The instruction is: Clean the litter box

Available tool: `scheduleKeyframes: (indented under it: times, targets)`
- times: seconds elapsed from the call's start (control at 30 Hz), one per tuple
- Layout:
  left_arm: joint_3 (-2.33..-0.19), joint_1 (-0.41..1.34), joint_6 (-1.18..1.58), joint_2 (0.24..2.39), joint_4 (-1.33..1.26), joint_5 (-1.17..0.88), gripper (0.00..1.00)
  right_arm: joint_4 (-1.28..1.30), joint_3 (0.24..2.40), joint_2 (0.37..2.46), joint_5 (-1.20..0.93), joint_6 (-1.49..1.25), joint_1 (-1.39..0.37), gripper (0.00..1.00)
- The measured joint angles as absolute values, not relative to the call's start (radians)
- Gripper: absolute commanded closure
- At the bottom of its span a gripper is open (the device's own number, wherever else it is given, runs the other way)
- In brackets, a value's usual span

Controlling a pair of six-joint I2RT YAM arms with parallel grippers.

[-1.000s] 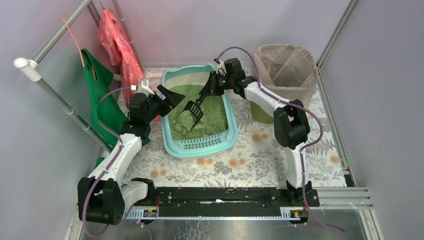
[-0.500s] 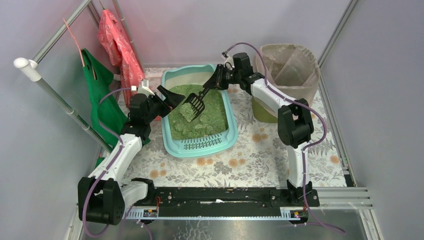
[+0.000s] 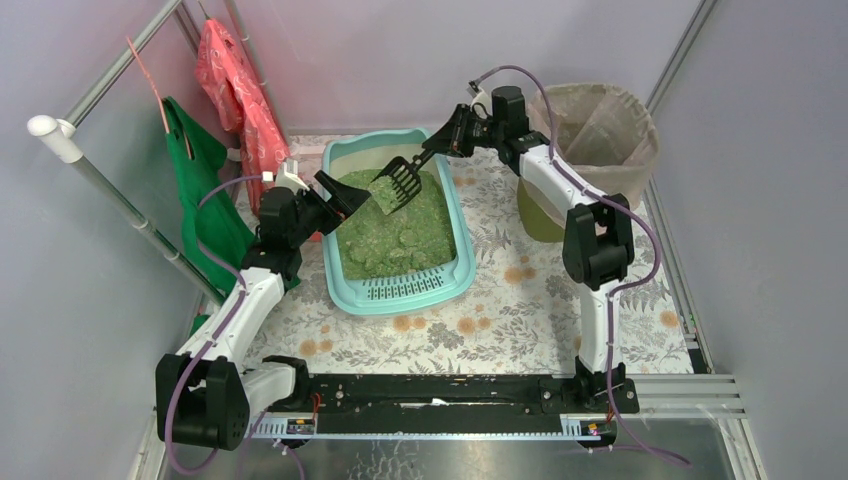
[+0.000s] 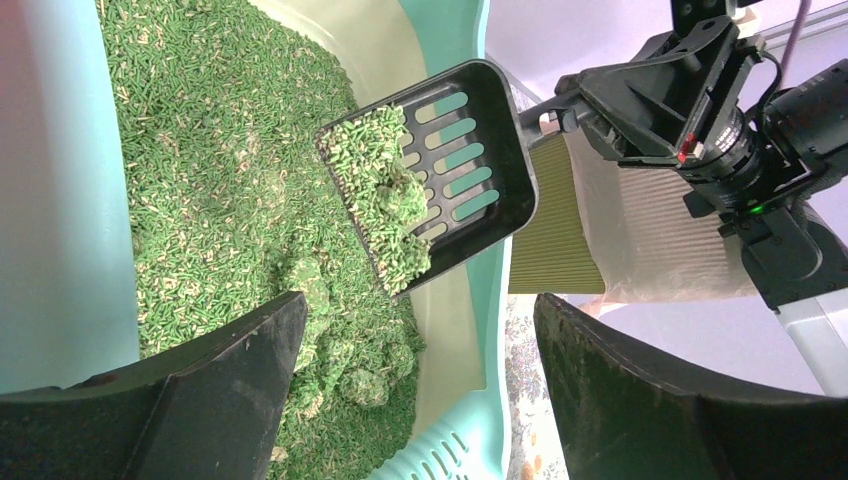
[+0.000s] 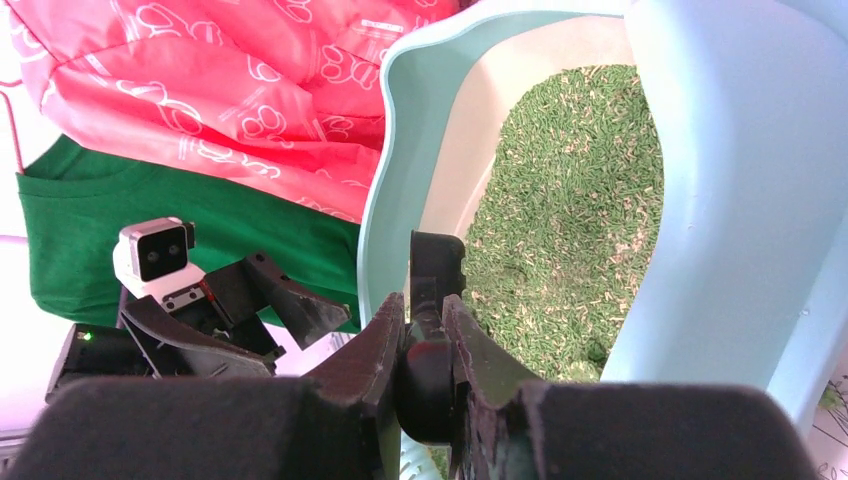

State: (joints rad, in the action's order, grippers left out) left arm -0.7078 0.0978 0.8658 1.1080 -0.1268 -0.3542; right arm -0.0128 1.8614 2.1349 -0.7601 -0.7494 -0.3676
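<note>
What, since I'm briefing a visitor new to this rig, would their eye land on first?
The black slotted plastic scoop, loaded with green granules and clamped in the right gripper, hangs over the far half of the pale turquoise plastic litter box at centre. Next come the round olive bin lined with a beige bag at far right, and the red printed garment and green garment hung at far left.

On my table (image 3: 500,320), the far right corner carries a lined olive bin (image 3: 533,218). A red garment (image 3: 235,85) and a green garment (image 3: 205,190) hang far left.
</note>
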Motion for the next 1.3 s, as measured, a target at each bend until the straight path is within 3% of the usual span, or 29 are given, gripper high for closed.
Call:
scheduleKeyframes:
  times: [1.3]
  targets:
    - [-0.708,0.093,0.865,1.139,-0.126,-0.368,0.09,-0.214,1.923,2.3,-0.859,-0.944,-0.346,1.0]
